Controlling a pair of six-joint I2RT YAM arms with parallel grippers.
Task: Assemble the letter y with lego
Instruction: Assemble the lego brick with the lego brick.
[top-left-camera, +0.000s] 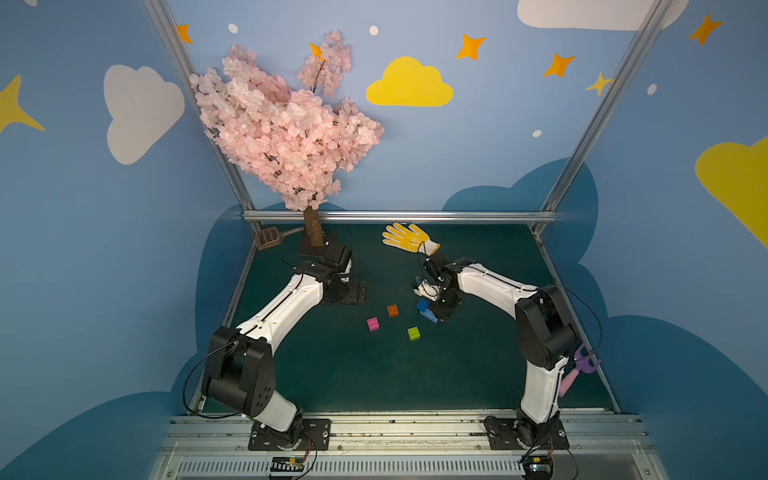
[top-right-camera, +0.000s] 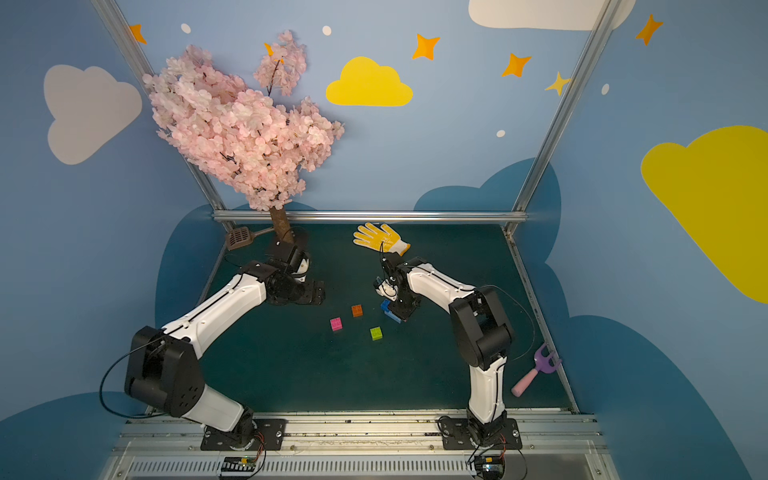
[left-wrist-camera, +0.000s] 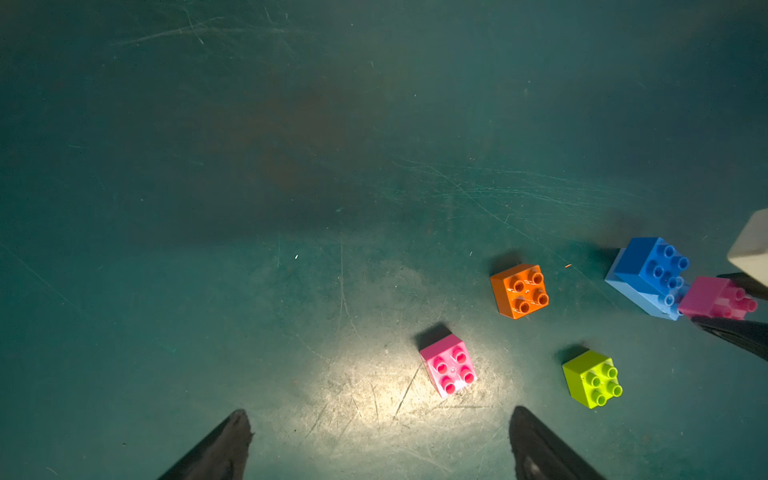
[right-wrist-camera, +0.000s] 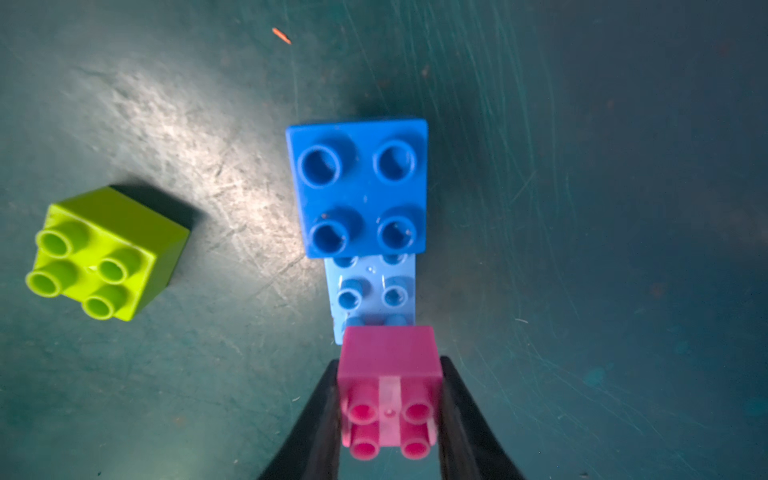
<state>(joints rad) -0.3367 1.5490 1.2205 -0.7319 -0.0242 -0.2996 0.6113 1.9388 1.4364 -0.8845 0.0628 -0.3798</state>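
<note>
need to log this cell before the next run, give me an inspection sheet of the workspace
surface: dark green mat, scratched and scuffed in the wrist views.
job's things: blue brick stacked on one end of the light-blue brick; held pink brick over its other end; orange brick, loose pink brick and lime brick lie apart.
clutter: yellow glove, brown scoop, toy fork, tiny orange fleck.
grippers: left gripper open, empty; right gripper shut on held pink brick.
cables: black cable loops beside each arm, clear of the bricks.
surroundings: blossom tree, painted blue walls, aluminium frame.
</note>
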